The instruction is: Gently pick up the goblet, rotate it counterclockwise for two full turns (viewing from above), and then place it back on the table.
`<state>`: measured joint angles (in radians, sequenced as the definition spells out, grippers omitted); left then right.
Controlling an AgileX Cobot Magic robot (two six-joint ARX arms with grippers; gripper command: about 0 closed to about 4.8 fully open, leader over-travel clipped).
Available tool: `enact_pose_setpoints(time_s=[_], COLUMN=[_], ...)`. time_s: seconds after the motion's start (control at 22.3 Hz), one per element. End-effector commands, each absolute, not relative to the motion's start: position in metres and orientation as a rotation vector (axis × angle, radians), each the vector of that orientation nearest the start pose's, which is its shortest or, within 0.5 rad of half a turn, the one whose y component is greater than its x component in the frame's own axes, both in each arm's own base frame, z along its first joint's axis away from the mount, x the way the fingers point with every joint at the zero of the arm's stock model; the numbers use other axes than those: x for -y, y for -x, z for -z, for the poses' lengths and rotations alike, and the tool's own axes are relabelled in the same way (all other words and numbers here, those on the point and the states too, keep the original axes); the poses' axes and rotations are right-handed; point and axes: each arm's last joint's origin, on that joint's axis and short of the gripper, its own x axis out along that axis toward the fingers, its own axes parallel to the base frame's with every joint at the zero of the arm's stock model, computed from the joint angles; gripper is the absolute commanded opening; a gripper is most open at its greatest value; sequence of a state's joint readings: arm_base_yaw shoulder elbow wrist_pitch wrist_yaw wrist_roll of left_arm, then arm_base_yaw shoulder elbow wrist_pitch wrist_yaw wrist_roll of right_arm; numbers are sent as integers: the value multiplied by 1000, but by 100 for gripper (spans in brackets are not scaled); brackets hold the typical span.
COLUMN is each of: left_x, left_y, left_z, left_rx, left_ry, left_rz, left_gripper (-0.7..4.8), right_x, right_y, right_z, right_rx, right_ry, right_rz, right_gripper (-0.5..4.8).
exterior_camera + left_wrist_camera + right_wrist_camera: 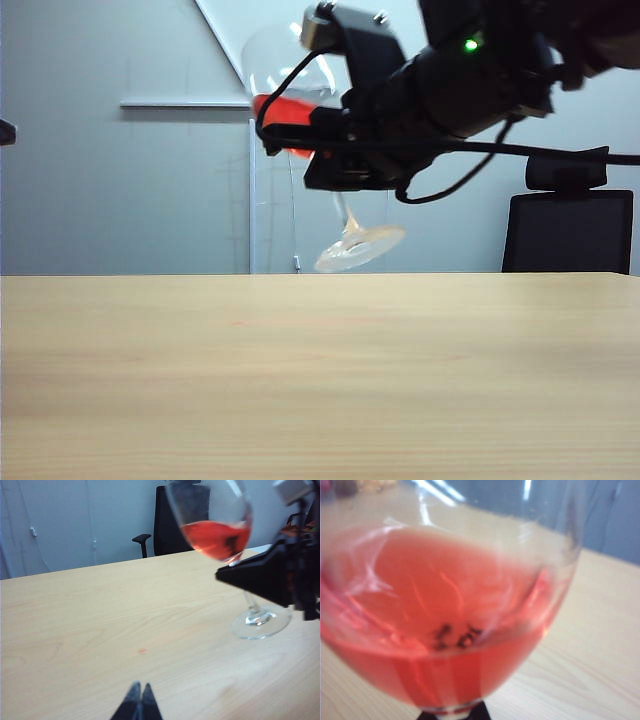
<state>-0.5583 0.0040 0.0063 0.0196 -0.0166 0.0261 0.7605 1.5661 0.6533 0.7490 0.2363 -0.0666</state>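
Note:
The goblet (287, 98) hangs tilted above the table (320, 380), its round foot (360, 248) lifted clear of the wood. Red liquid lies slanted in its bowl (216, 530). My right gripper (330, 160) is shut on the stem just under the bowl. In the right wrist view the bowl (445, 630) fills the picture, and only the dark tips of the right gripper (452, 715) show beneath it. The left wrist view has the foot (261, 622) over the table (75, 620), with the right gripper (235, 572) beside the stem. My left gripper (140, 687) is shut on nothing, well short of the glass.
A small red spot (143, 651) marks the wood between the left gripper and the glass. A black office chair (570, 225) stands behind the table's far edge, in front of a grey wall and a glass panel (275, 220).

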Motion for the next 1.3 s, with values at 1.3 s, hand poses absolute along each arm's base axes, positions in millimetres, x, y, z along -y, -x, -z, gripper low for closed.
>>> enact_pose_setpoints(time_s=[1.3], left_x=[51], left_y=[-83], left_z=[-169], left_rx=[40], left_ry=[-16], left_rz=[544], left_gripper=[-5], right_x=[-207], right_y=[-228], right_z=[-137], right_rx=[-10], right_ry=[-247], right_rz=[-579], right_gripper=[-4])
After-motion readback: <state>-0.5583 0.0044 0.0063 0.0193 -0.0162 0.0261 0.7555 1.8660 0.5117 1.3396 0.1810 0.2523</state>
